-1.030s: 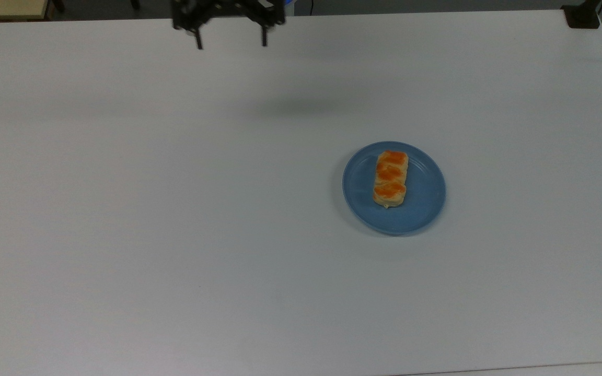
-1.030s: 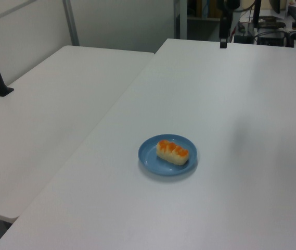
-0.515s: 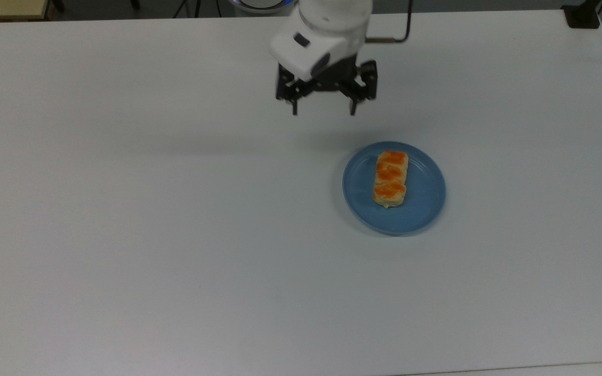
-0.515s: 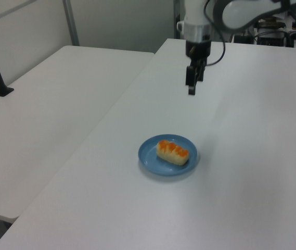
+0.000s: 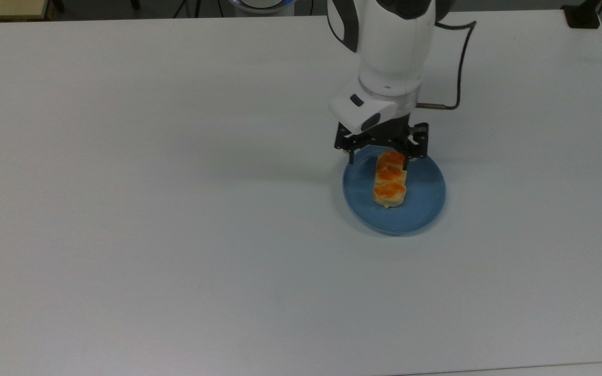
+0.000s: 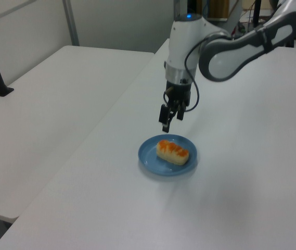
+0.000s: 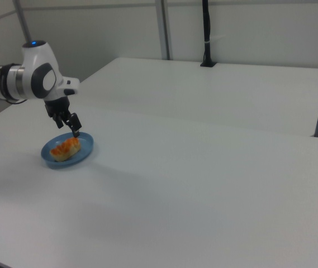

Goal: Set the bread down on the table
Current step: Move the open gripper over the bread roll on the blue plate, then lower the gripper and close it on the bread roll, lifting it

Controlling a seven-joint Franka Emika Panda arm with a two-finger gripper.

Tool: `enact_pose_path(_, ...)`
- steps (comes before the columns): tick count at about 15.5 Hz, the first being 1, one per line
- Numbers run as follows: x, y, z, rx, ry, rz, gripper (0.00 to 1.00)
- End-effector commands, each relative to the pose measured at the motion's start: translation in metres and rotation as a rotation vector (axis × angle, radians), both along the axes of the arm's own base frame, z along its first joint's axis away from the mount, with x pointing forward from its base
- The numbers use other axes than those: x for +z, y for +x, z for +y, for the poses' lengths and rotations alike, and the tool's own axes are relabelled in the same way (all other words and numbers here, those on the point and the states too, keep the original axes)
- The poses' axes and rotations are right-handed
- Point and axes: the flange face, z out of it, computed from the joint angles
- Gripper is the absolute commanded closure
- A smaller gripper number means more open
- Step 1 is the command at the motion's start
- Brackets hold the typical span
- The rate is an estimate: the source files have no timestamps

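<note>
Overhead, the spread-open gripper (image 5: pixel 379 157) hangs above bread (image 5: pixel 390 179) over the white table (image 5: pixel 175 209).

White table (image 5: pixel 175 209) (blue plate (image 5: pixel 421 209) on it)

Small oblong tan bread roll (image 5: pixel 390 179) lies on round blue plate (image 5: pixel 422 209), plate on large flat white table (image 5: pixel 175 209), right of centre in the top view.

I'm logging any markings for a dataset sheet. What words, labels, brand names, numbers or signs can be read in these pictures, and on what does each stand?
None can be read.
The bread, the blue plate and the table are plain.
The robot arm and its pincer show no legible lettering in the top view.
</note>
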Motion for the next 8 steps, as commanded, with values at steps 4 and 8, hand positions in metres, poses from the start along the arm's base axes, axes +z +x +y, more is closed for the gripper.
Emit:
enact_pose_path(4,-0.043,-0.002,0.038,-0.044,0.016,0.011,0.02)
enact_pose_path(8,-0.059,-0.008,0.052,-0.005,-0.012,0.021,0.08)
